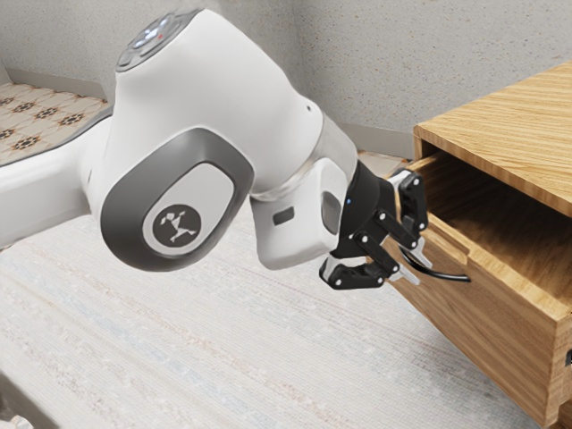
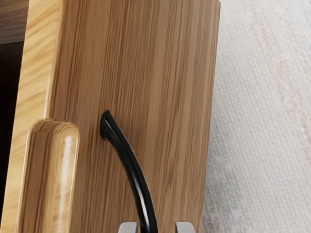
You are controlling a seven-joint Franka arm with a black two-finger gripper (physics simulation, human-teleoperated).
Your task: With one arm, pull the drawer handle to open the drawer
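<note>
The wooden drawer [image 1: 483, 331] stands pulled partway out of the cabinet [image 1: 518, 125] at the exterior view's right, its dark inside showing. A black curved handle [image 1: 444, 277] sticks out of the drawer front [image 2: 160, 73]. My black gripper [image 1: 413, 268] is at that handle, coming in from the exterior view's left. In the wrist view the handle [image 2: 129, 165] runs down between my two grey fingertips [image 2: 127, 227]. One pad lies against the bar and a gap shows on the other side, so the gripper [image 2: 156, 227] is open around it.
A pale woven carpet [image 1: 179, 357] covers the floor under the arm and beside the drawer [image 2: 262, 121]. A patterned tile floor [image 1: 45, 116] lies at the far left by the grey wall. A rounded wooden edge [image 2: 48, 174] of the drawer is close to my hand.
</note>
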